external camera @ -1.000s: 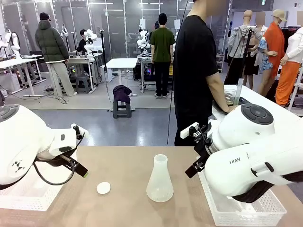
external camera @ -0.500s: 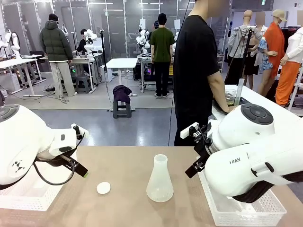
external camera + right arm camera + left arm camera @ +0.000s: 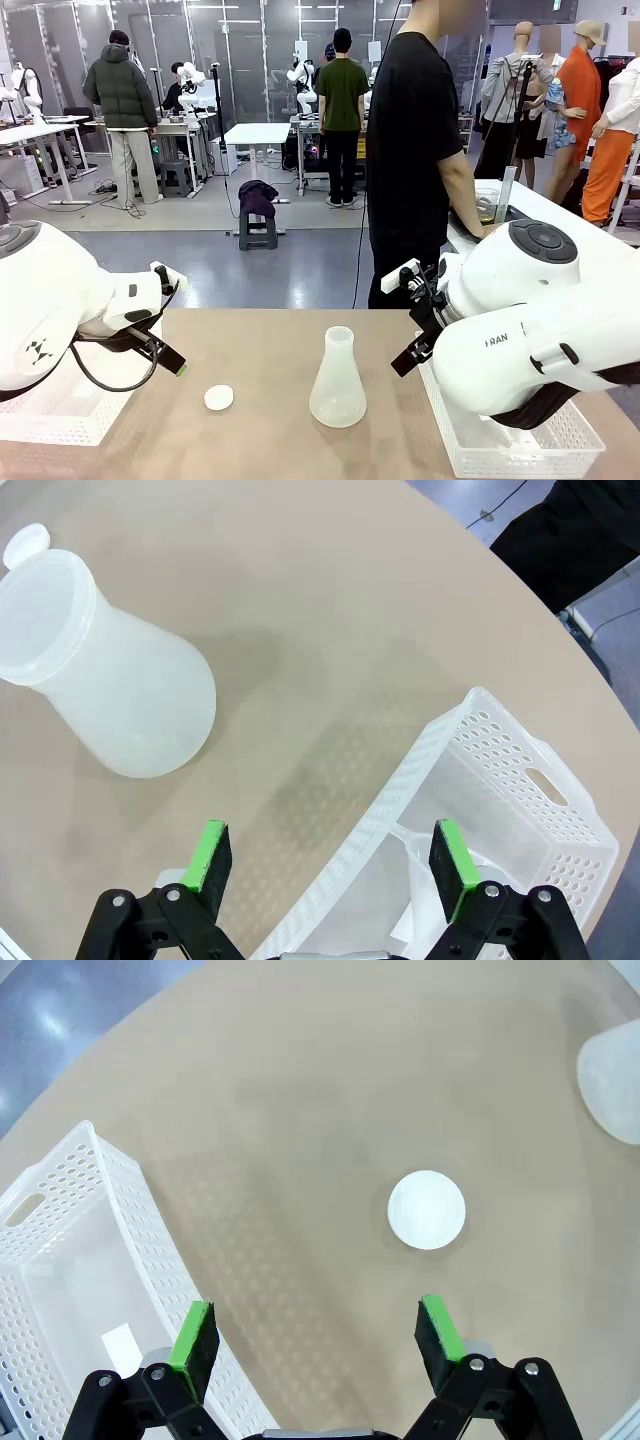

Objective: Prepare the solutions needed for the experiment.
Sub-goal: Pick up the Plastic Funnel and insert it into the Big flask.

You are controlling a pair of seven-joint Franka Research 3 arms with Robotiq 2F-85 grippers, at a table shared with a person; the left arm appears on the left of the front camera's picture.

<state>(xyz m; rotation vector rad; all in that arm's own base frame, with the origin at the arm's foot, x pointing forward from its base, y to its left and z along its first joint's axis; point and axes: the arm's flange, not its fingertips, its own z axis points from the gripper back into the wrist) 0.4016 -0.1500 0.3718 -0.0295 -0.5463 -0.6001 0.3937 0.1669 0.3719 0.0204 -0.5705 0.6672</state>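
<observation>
A translucent conical flask stands upright at the table's middle and looks empty; the right wrist view has it at upper left. The solutions are out of view. A small white round cap lies left of the flask. My left gripper hovers open above and left of the cap, its green pads wide apart around bare table. My right gripper hangs open right of the flask, by the left edge of a basket, nothing between its fingers.
A white perforated basket sits at the table's left, another at the right holding clear plastic labware. A person in black stands beyond the far edge, hands at a side table with a tall cylinder.
</observation>
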